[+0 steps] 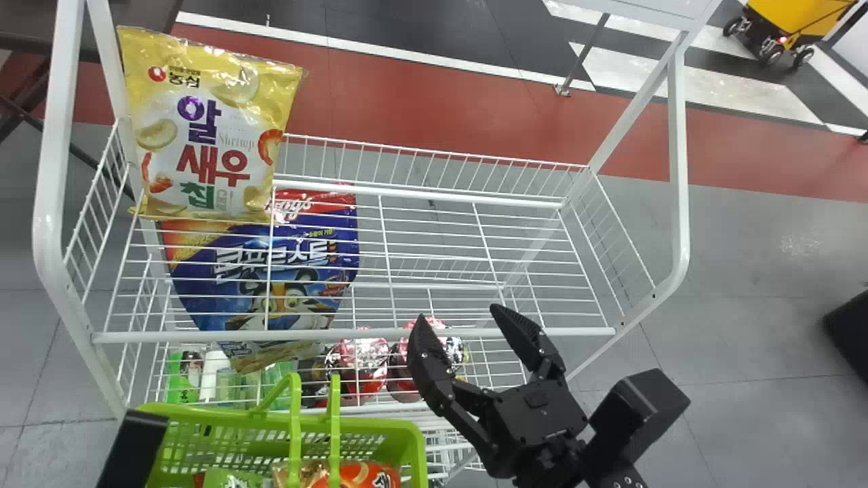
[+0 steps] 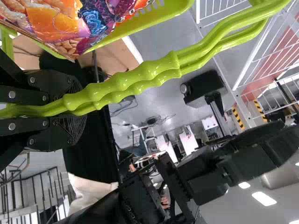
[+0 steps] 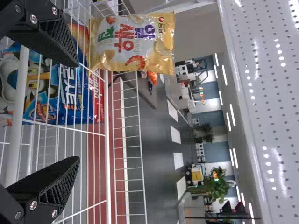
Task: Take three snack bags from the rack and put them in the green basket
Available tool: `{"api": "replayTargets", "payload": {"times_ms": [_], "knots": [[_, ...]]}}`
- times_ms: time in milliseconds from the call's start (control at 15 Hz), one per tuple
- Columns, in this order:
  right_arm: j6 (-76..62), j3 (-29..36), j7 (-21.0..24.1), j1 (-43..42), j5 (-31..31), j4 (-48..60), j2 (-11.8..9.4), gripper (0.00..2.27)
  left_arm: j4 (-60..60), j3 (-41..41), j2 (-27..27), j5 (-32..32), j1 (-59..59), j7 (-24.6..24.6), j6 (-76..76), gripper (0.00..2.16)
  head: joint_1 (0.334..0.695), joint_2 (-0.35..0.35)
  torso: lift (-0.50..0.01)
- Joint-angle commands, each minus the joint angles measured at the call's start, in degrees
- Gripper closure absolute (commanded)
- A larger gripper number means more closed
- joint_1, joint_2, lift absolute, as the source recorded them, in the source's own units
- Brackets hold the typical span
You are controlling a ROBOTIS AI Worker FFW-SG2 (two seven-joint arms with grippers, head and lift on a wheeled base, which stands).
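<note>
- Nearest, just before the rack (image 1: 352, 333), sits the green basket (image 1: 419, 451), with an orange snack bag (image 1: 363, 476) and a green packet (image 1: 227, 478) inside.
- The left gripper (image 1: 134, 444), at the basket in front of the rack's left part, has its fingers closed round the basket's handles (image 2: 135, 84).
- Over at the rack's front, right of its middle, the right gripper (image 1: 461, 317) has its fingers wide apart, nothing between them.
- Low in the rack, red-and-white packs (image 1: 359, 359) sit near the middle.
- At the rack's left, a blue snack bag (image 1: 291, 261) shows through the wires.
- A yellow snack bag (image 1: 203, 129) stands upright at the rack's top left, overlapping the blue one.
- Well beyond the rack, to the right, there's a yellow cart (image 1: 800, 17).
</note>
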State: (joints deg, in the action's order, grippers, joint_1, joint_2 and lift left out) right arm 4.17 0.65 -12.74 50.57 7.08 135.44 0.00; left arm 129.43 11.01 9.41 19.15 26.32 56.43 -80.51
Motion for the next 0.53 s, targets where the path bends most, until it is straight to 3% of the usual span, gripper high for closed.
{"api": "replayTargets", "payload": {"times_ms": [0, 467], "knots": [[-1.57, -0.12, 0.08, 0.23, -0.05, 0.18, 0.05, 0.11, 0.38, -0.20, -0.01, 0.01, 0.31, -0.01, 0.04, 1.75, 0.695, -0.350, -0.015], [-4.91, -1.26, 0.34, 0.59, -0.57, 0.35, 0.05, 0.11, 2.14, -1.61, 0.17, 0.01, 2.25, 0.61, -0.31, 1.75, 0.695, -0.350, -0.015]]}}
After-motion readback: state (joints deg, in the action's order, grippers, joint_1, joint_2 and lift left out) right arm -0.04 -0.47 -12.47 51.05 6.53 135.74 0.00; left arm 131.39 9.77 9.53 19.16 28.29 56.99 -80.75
